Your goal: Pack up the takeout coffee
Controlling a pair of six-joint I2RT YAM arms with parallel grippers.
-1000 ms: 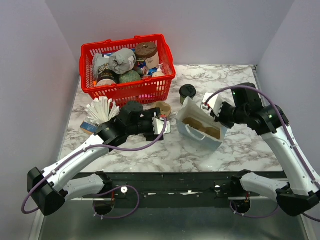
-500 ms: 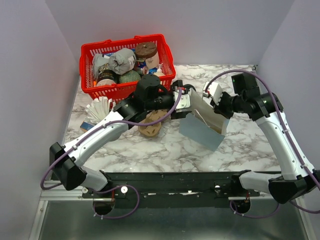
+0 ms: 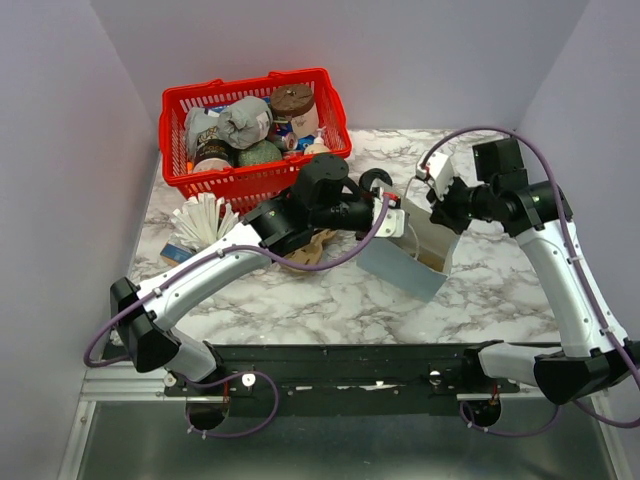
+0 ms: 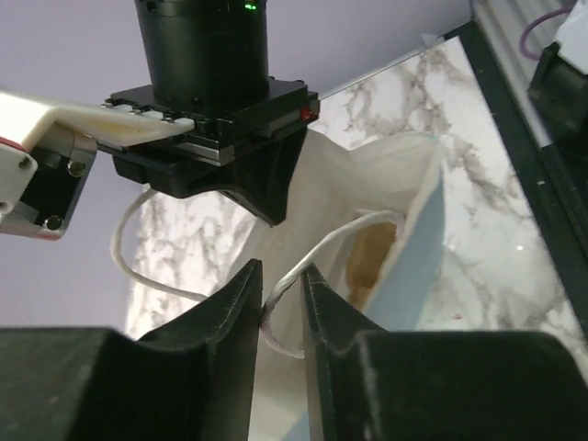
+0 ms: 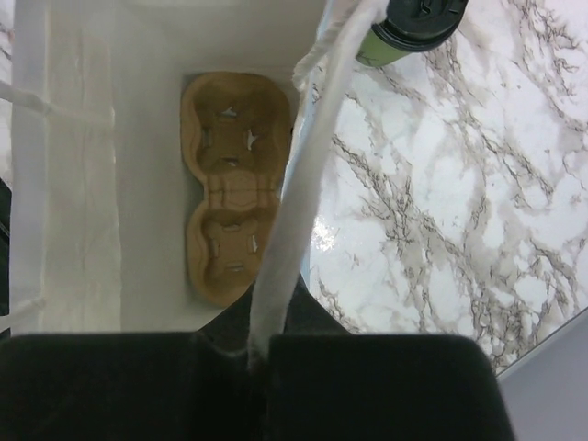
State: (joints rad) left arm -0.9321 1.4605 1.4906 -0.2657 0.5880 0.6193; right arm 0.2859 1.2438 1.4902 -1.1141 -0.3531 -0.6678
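Note:
The takeout coffee, a green cup with a black lid, stands on the marble just beyond the bag; its lid peeks out behind my left wrist. A paper bag, blue outside and white inside, stands open between my grippers. My left gripper is shut on one thin white handle cord. My right gripper is shut on the other handle. A brown cup carrier lies flat on the bag's bottom.
A red basket full of goods stands at the back left. White stirrers fan out at the left edge. Another brown carrier lies on the marble under my left arm.
My left arm swung right to the bag, and its jaws closed on a handle cord. The right gripper kept its handle at about the same height.

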